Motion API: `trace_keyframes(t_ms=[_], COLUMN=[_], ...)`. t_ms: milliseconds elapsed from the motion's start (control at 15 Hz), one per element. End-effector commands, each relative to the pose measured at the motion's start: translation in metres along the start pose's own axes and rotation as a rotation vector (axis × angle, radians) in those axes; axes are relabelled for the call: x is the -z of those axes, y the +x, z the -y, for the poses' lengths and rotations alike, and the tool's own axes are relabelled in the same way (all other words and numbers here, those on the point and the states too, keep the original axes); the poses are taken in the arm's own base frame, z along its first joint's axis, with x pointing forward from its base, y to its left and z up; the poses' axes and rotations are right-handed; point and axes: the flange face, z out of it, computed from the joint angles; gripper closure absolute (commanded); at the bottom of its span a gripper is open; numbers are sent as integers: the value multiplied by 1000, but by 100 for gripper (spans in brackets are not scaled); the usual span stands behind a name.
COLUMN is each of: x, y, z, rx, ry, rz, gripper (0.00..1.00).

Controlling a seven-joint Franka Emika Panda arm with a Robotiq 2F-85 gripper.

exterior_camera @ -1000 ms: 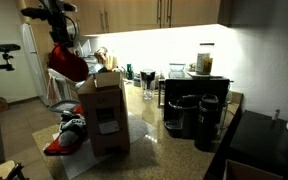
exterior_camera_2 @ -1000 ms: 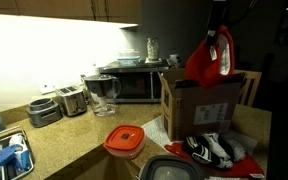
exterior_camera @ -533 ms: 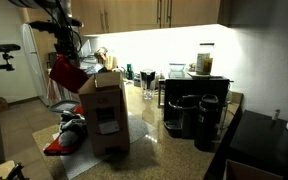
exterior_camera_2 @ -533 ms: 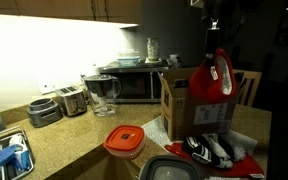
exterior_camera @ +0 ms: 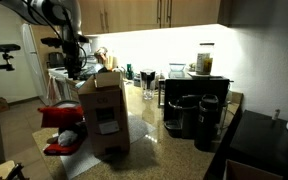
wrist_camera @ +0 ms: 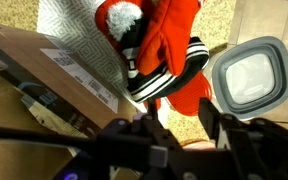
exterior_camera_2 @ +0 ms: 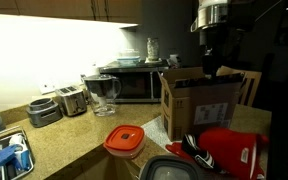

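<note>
The end effector (exterior_camera_2: 210, 66) is hanging above some fabric beside a cardboard box (exterior_camera_2: 199, 105), its fingers standing apart and gripping nothing; the wrist view is showing the two dark fingers blurred, with a clear gap between them. A red cloth (exterior_camera_2: 229, 150) is dropping through the air just beside the box, well below the end effector and apart from it. In an exterior view the cloth (exterior_camera: 60, 115) is showing as a bright red, flattish slab falling just above a small heap of other fabric at the foot of the box (exterior_camera: 104, 110). Its edge is carrying a thin pale trim, and its surface is looking soft and slightly folded. From the wrist view the cloth (wrist_camera: 174, 30) is glowing orange-red and is partly hiding a black-and-white striped piece (wrist_camera: 154, 65), with a white pompom (wrist_camera: 119, 15) sitting next to it. A grey tub (wrist_camera: 249, 75) is standing near the heap, and an orange lid (exterior_camera_2: 125, 140) is lying farther along the worktop.
</note>
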Motion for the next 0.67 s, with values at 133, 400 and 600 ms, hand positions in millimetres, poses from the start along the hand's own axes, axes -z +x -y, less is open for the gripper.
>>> trace_keyframes(t_ms=[133, 400, 600], x=[-16, -24, -33], y=[0, 0, -4], z=[-13, -15, -16], rx=[-104, -132, -137], ry=[-42, -58, -82], rz=[-46, -60, -65], gripper=[10, 0, 0])
